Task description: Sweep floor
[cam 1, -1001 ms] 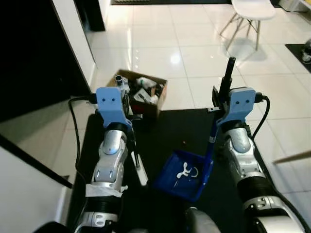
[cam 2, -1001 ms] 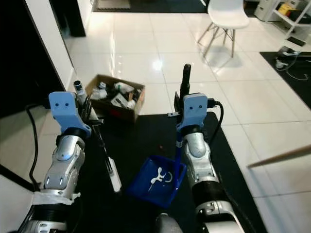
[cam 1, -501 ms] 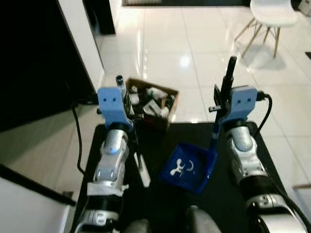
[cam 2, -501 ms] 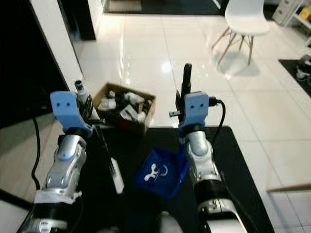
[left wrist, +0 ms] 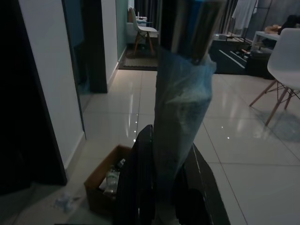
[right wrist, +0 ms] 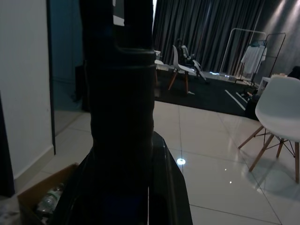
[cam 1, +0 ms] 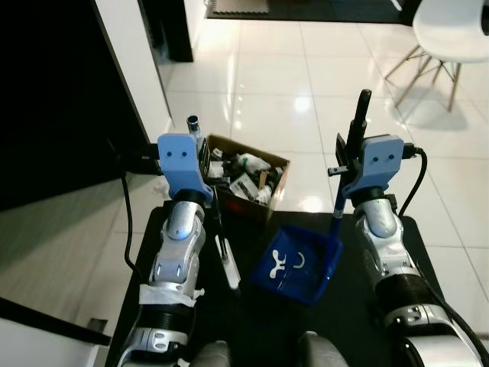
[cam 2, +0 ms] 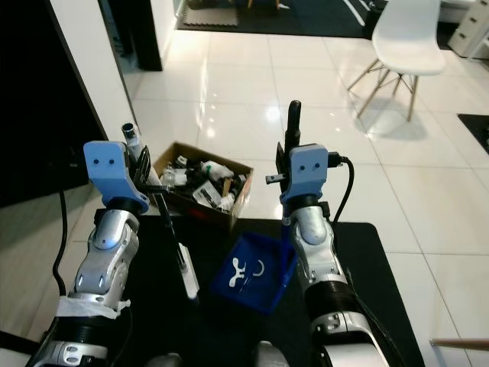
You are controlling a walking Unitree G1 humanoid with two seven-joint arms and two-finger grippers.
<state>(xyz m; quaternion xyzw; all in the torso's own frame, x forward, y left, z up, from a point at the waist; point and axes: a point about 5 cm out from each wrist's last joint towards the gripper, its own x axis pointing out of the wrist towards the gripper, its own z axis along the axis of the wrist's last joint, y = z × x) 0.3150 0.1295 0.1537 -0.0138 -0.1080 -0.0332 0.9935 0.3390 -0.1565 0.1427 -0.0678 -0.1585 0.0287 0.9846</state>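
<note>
Left gripper point(cam 2: 145, 180) is closed around the broom handle point(left wrist: 183, 108); the shaft runs down in front of the left arm to the white broom head point(cam 2: 187, 279), which sits low over the black mat point(cam 2: 367, 252).

Right gripper point(cam 2: 294, 164) is clamped on the black dustpan handle point(cam 2: 293, 126), which stands upright above the wrist. The blue dustpan point(cam 2: 256, 283) hangs below it, just beside the broom head, with some white debris point(cam 2: 241, 269) lying inside.

Open cardboard box point(cam 2: 202, 183), full of bottles and scraps, stands on the white tiled floor point(cam 2: 244, 84) right ahead, at the far edge of the mat and between the two arms.

Risks, as judged:
- The pan hangs tilted; any swing or further tip while walking could spill the debris back onto the mat.
- The box is the nearest obstacle; a forward step or a wide broom stroke could knock it or catch the broom head on its rim.
- The mat edge could snag the bristles on a stroke towards the tiles.

Surroundings: a white chair point(cam 2: 409, 38) stands well apart on the far right; a white wall edge point(cam 2: 88, 69) and dark opening border the left, narrowing the path that side.
</note>
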